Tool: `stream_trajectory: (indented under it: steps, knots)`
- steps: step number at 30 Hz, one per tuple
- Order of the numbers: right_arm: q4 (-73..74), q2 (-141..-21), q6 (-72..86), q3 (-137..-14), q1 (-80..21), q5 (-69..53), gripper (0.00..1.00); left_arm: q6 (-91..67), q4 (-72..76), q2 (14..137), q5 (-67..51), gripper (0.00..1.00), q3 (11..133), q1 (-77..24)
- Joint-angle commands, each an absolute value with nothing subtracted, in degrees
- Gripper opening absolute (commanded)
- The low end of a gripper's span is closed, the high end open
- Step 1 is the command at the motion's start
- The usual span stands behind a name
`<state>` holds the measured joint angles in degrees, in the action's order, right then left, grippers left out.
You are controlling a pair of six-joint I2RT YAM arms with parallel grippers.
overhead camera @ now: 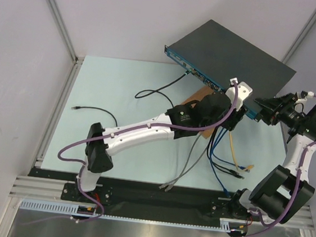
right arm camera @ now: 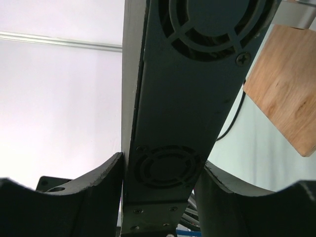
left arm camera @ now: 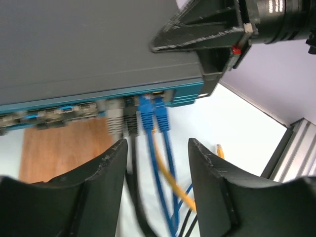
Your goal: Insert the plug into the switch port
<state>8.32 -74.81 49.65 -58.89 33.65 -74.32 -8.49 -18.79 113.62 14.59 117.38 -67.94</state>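
The switch (overhead camera: pixel 232 53) is a flat black box lying askew at the back right, its blue front face (overhead camera: pixel 205 77) turned toward me. In the left wrist view a grey plug (left arm camera: pixel 114 121), a black plug (left arm camera: pixel 130 121) and two blue plugs (left arm camera: pixel 153 114) sit in sockets at the right end of the face (left arm camera: pixel 182 91). My left gripper (left arm camera: pixel 155 148) is open just in front of them, with their cables running between its fingers. A yellow cable (left arm camera: pixel 170 180) rises behind the blue plugs; its upper end is hidden. My right gripper (right arm camera: pixel 160 170) is shut on the switch's vented side wall (right arm camera: pixel 182 98).
A brown wooden board (overhead camera: pixel 197 97) lies under the switch's front edge. A loose black cable (overhead camera: pixel 93 112) lies on the mat at left, and another black cable (overhead camera: pixel 155 90) runs to the front face. Grey, blue, black and yellow cable ends (overhead camera: pixel 237 172) trail near the front edge.
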Motion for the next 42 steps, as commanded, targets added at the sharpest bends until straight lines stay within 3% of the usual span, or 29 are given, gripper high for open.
stream_trajectory:
  steps: [1, 3, 6, 7, 9, 10, 11, 16, 23, 26, 29, 33, 37, 42]
  knots:
    - [3.95, -76.02, 45.44, -63.89, 32.08, -71.28, 0.1, -8.7, -19.08, 104.27, 15.65, 0.58, 115.94, -65.92]
    - [5.26, -76.2, 44.13, -64.95, 32.25, -71.45, 0.21, -10.88, -16.62, 101.0, 13.29, 0.59, 110.94, -63.91]
    - [9.38, -76.9, 40.27, -67.32, 32.69, -71.72, 0.51, -13.18, -14.85, 95.64, 11.78, 0.59, 106.7, -59.25]
    - [11.14, -77.25, 38.69, -68.28, 33.22, -71.63, 0.69, -13.36, -15.46, 95.02, 12.13, 0.6, 106.53, -57.85]
    - [17.71, -77.69, 32.65, -71.08, 33.92, -71.19, 0.83, -14.06, -18.45, 93.78, 12.83, 0.61, 106.61, -53.19]
    - [19.49, -78.22, 30.95, -71.89, 34.36, -70.5, 0.96, -14.32, -19.68, 93.17, 14.31, 0.63, 105.13, -49.69]
    - [21.16, -78.48, 29.28, -72.59, 34.71, -70.31, 1.0, -14.59, -19.69, 91.25, 15.02, 0.63, 103.73, -47.92]
    - [32.68, -80.42, 19.37, -79.08, 37.08, -68.12, 1.0, -13.27, -19.77, 84.91, 15.47, 0.64, 93.71, -35.62]
    - [49.03, -83.4, 3.11, -91.2, 39.37, -58.63, 1.0, -9.49, -23.35, 83.75, 8.1, 0.64, 80.95, -7.18]
    - [53.6, -84.64, 0.19, -95.95, 39.37, -55.55, 1.0, -6.43, -29.17, 88.41, 0.54, 0.61, 80.78, 2.68]
    - [56.77, -85.69, -3.94, -99.39, 39.37, -54.32, 1.0, 9.71, -33.74, 90.44, -16.57, 0.62, 78.15, 8.33]
    - [60.98, -87.36, -6.06, -105.1, 39.37, -53.79, 1.0, 31.31, -40.49, 88.86, -26.0, 0.67, 73.66, 9.23]
    - [62.23, -88.68, -5.98, -106.87, 39.2, -53.35, 1.0, 41.9, -49.19, 87.54, -29.78, 0.68, 70.15, 9.06]
    - [61.44, -88.68, -5.54, -106.88, 37.45, -52.21, 1.0, 50.44, -53.7, 85.87, -25.24, 0.7, 64.08, 2.82]
